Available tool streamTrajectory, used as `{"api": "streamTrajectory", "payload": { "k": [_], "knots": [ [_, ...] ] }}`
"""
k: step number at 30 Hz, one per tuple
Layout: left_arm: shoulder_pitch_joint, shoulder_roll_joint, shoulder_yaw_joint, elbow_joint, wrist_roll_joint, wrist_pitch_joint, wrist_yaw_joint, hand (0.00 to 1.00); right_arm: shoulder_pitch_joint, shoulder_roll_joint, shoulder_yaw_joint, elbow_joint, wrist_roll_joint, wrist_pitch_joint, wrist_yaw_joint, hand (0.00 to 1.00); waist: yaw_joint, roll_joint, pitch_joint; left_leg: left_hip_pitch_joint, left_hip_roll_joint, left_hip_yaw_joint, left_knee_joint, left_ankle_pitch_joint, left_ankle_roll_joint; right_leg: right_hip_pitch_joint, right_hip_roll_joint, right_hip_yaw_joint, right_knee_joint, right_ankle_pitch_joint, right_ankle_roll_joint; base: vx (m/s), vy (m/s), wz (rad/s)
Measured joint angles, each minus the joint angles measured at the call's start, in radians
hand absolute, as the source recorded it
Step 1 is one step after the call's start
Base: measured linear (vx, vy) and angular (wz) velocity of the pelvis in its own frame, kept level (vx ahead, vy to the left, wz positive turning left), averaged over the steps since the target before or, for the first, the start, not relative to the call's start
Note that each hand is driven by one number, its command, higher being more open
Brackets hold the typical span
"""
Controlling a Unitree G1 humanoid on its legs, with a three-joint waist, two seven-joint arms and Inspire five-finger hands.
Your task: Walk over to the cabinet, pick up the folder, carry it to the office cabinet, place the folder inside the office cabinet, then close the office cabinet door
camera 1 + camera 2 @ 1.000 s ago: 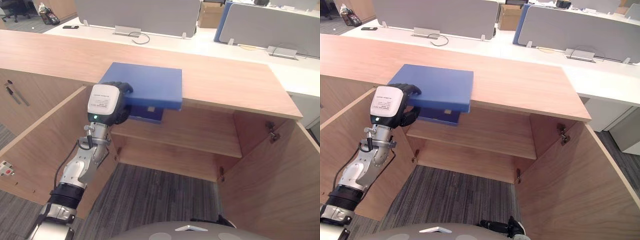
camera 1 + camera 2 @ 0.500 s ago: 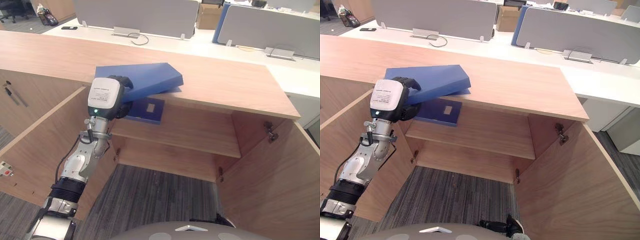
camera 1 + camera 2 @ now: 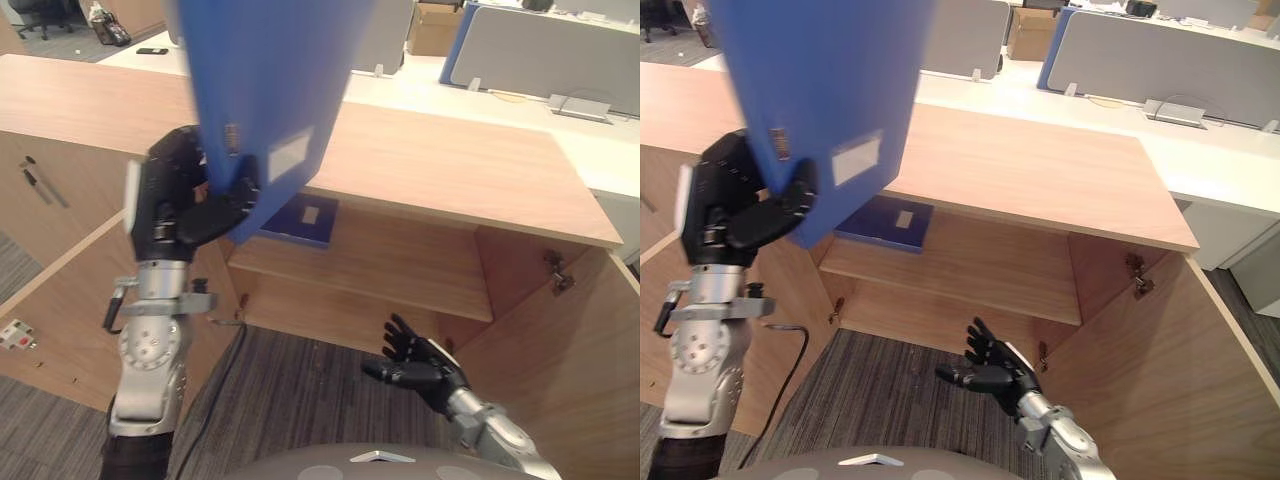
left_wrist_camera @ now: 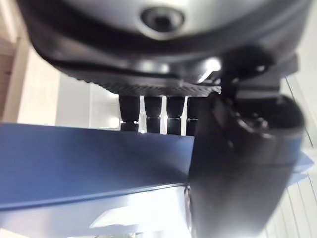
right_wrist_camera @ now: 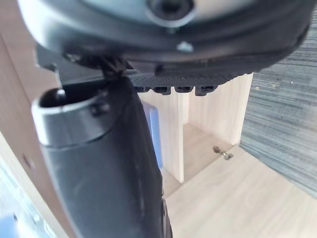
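Observation:
A large blue folder (image 3: 270,90) stands nearly upright in the air above the left end of the wooden cabinet top (image 3: 440,160), reaching past the top of the eye views. My left hand (image 3: 185,200) is shut on its lower edge, thumb on the near face. The left wrist view shows the folder (image 4: 89,168) pinched between the thumb and the fingers (image 4: 153,106). A second blue folder (image 3: 300,220) lies flat on the cabinet's shelf (image 3: 380,265). My right hand (image 3: 415,360) hovers open, low before the open cabinet, holding nothing.
Both cabinet doors stand open: the left door (image 3: 60,300) beside my left arm, the right door (image 3: 560,370) at the lower right. Grey carpet (image 3: 290,400) lies below. Behind the cabinet are white desks (image 3: 520,100) with grey divider screens (image 3: 550,50).
My left hand has lifted the blue folder off the cabinet top and swung it from lying tilted to nearly upright. My right hand has come into view, open, in front of the cabinet.

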Motion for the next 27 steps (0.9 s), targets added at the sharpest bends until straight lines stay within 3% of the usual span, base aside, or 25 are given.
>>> {"api": "streamTrajectory", "payload": {
  "k": [4, 15, 18, 23, 27],
  "knots": [
    [0.014, -0.044, 0.051, -0.002, -0.179, 0.0, -0.006, 0.0, 0.015, 0.018, -0.039, -0.003, 0.148, 0.005, 0.004, 1.0, -0.011, 0.006, 0.001, -0.002, 0.001, 0.007, 0.004, 0.007, 0.002, -0.006, 0.001, 0.001, 0.0, -0.002, 0.001, 0.02, -0.008, -0.04],
    [0.016, -0.095, 0.123, -0.041, -0.268, -0.001, -0.027, 0.0, 0.01, 0.131, -0.226, -0.191, 0.346, -0.006, 0.006, 1.0, -0.026, 0.015, 0.0, -0.017, 0.003, 0.011, 0.035, -0.009, -0.004, -0.012, 0.0, 0.003, 0.001, -0.002, 0.001, -0.01, -0.007, -0.01],
    [0.017, -0.095, 0.122, -0.026, -0.328, -0.002, -0.045, 0.0, -0.012, 0.149, -0.255, -0.247, 0.387, -0.039, 0.005, 1.0, -0.031, 0.021, -0.002, -0.017, 0.003, 0.016, 0.039, -0.012, -0.004, -0.01, 0.0, 0.008, 0.002, -0.002, 0.001, -0.07, -0.021, -0.07],
    [-0.014, -0.064, 0.067, 0.11, -0.409, -0.005, -0.098, 0.0, -0.182, 0.108, -0.282, -0.299, 0.386, -0.089, -0.014, 1.0, -0.034, 0.04, -0.014, -0.016, 0.003, 0.027, 0.04, -0.012, -0.004, -0.013, 0.001, 0.02, 0.004, -0.002, 0.0, -0.05, -0.017, -0.06],
    [-0.099, 0.018, -0.028, 0.263, -0.446, 0.015, -0.141, 0.0, -0.411, -0.002, -0.27, -0.3, 0.38, -0.117, -0.036, 1.0, -0.031, 0.043, -0.016, -0.023, 0.007, 0.028, 0.055, -0.013, -0.005, -0.018, 0.003, 0.024, 0.01, -0.001, 0.0, -0.02, -0.009, -0.01]
  ]
}}
